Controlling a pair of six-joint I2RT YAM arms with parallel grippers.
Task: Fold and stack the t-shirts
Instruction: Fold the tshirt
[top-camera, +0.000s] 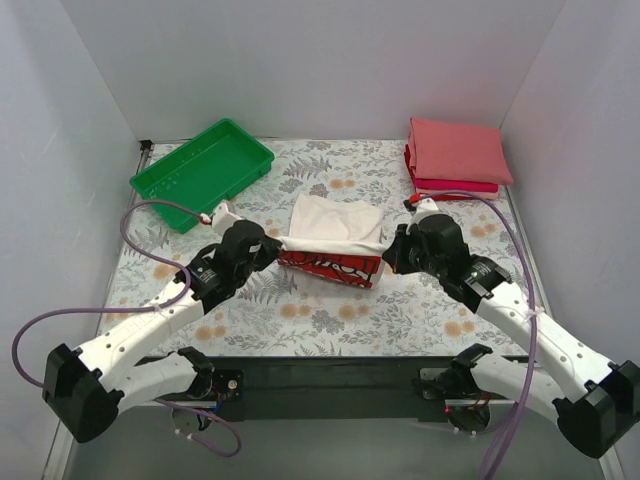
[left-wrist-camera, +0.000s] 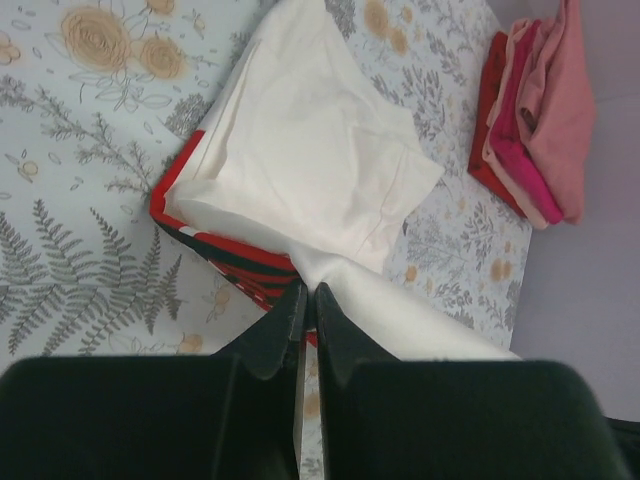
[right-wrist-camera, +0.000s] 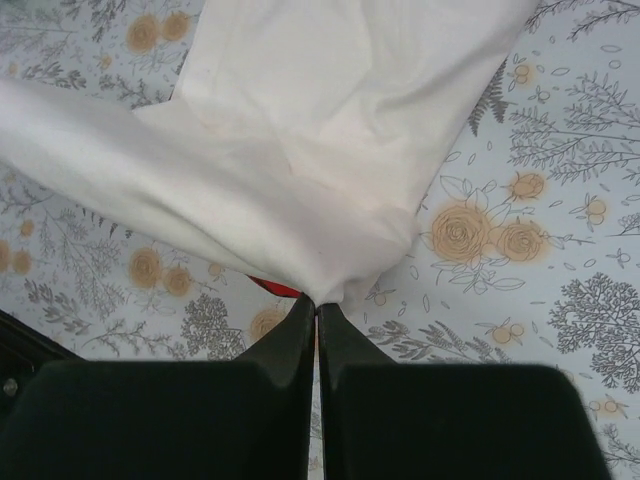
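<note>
Mid-fold, the left tool (left-wrist-camera: 305, 300) and right tool (right-wrist-camera: 317, 305) each pinch opposite ends of the white t-shirt (top-camera: 335, 222), so next they should carry that edge across together, evenly.

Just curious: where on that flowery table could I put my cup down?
Bare tabletop: at the back between the green tray and the folded t-shirt stack, and in front of the white t-shirt. Crowded mid-table, where the left gripper and right gripper pinch it.
</note>
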